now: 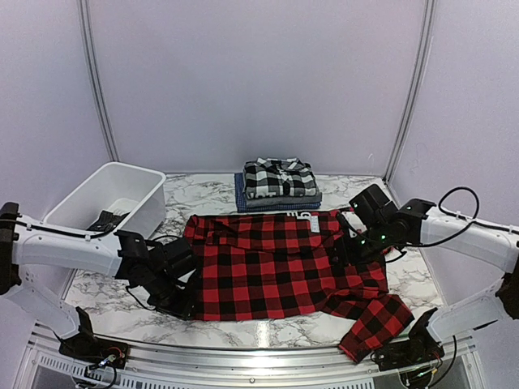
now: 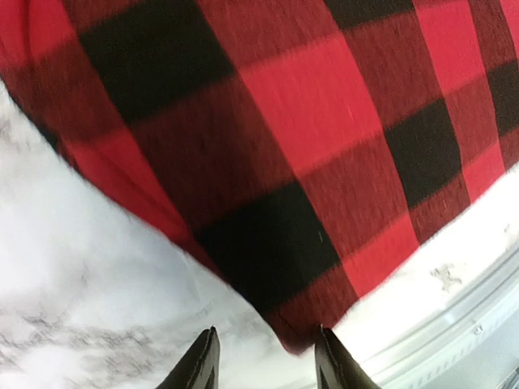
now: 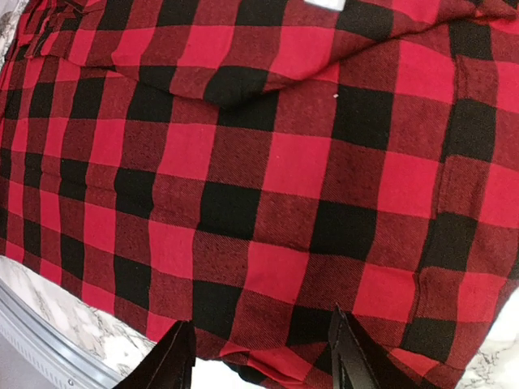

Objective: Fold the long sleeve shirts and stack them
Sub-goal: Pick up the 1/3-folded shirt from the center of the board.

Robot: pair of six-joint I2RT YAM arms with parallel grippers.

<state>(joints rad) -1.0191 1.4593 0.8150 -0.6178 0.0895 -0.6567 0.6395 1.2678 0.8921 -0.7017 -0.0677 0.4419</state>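
Left wrist view gives me the left gripper (image 2: pixel 266 332) with its jaws part-way apart, nothing pinched; the hem of the red-and-black shirt (image 2: pixel 308 162) dips down between the fingertips (image 2: pixel 207 356), and I cannot tell whether it brushes them. On the right wrist view the right gripper (image 3: pixel 259 320) also stands open, its two fingers (image 3: pixel 174 361) spread over the check cloth without clamping it. From the top view, the shirt lies spread in the middle of the marble table (image 1: pixel 203 194), the left gripper at its left edge and the right one at its right edge. One sleeve (image 1: pixel 375 324) trails diagonally toward the near right corner and reaches the metal rail (image 1: pixel 243 361). Bare marble shows along the near side and left of the shirt. The white tub (image 1: pixel 109 194) sits at the far left, and the folded stack (image 1: pixel 278 198), topped by the black-and-white plaid shirt (image 1: pixel 278 177), lies just behind the spread shirt. Its long axis runs left to right; I cannot make out which way the collar points.
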